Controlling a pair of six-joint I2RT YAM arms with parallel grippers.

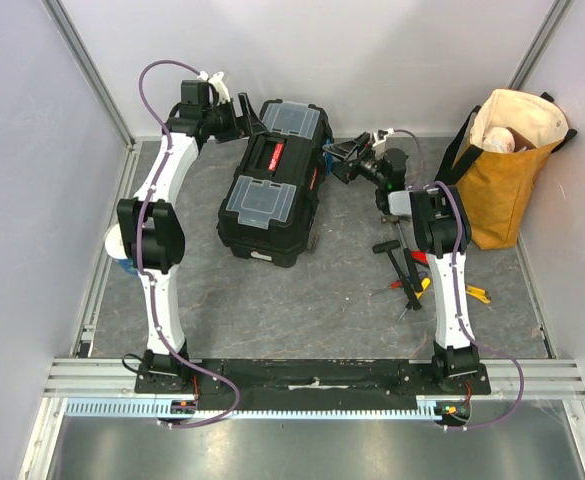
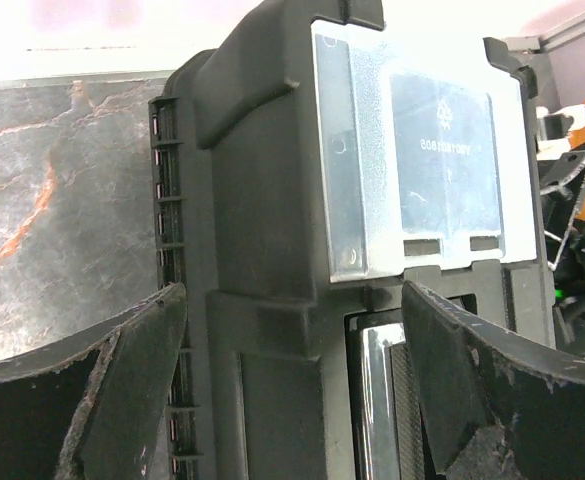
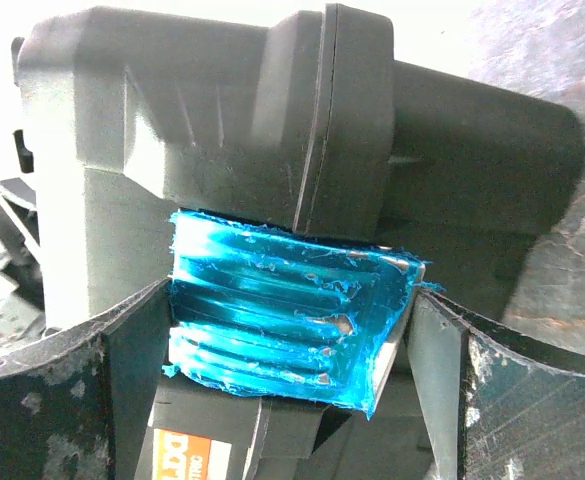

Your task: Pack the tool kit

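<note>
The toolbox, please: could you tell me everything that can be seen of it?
The toolbox is black plastic, closed, standing lid-up and skewed on the grey table, far centre. Its lid carries a red handle panel between two clear-lidded compartments. A scuffed blue latch sits on its right side. The open left end effector straddles its far-left edge; the open right end effector flanks the latch. Whether either touches is unclear.

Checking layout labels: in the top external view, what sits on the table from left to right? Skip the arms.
blue-and-white cup → black toolbox → loose hand tools → yellow tote bag
</note>
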